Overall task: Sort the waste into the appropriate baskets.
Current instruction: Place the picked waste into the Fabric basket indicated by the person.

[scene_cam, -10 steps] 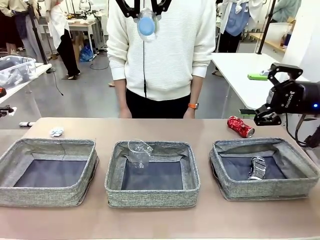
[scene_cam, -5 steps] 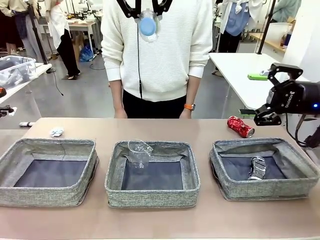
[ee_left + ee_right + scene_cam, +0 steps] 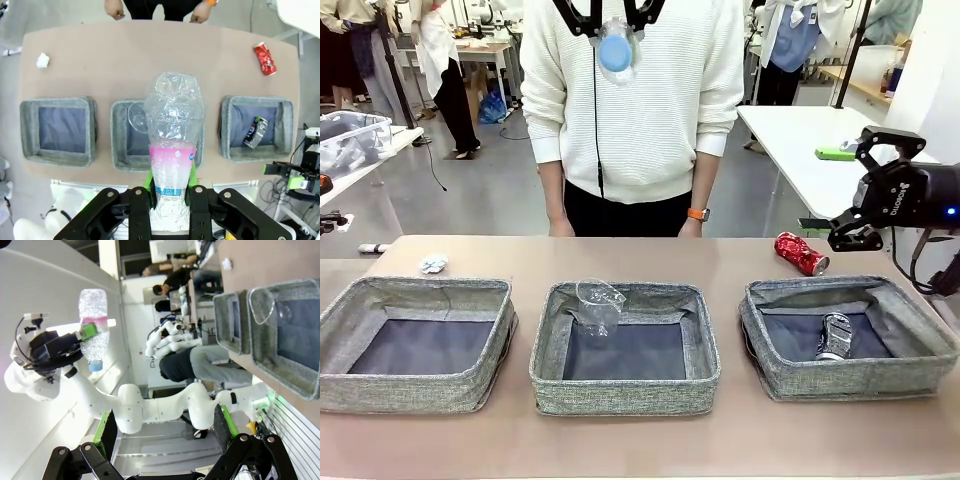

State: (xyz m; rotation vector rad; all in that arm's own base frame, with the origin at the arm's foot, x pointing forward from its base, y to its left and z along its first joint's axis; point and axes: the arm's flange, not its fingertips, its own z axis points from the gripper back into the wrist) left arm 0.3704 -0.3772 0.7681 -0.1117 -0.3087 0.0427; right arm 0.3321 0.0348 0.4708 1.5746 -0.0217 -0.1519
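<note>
the left claw is closed most of the way on the clear bottle, with its green pads pressed to either side of the pink label band. in the front view this claw sits at 12 o'clock, at the very top edge. the bottle's blue cap hangs just below it, in front of the person's white sweater. seen from the left wrist, the bottle hides part of the middle basket below it.

the right claw is spread wide with nothing between its fingers. in the front view it is at 3 o'clock, higher than the right basket.

three grey baskets stand in a row on the brown table: the left basket at 8 o'clock, the middle one at 6 and the right one at 4. the plastic cup leans in the 11 o'clock corner of the middle basket. the crushed silver can lies inside the right basket, near its middle. the red can lies on the bare table at 12 o'clock from that basket, just past its far wall. the paper ball sits on the table at 12 o'clock from the left basket, near its far wall.

the person stands at the far side, with one hand and the other hand down by the table's edge.
</note>
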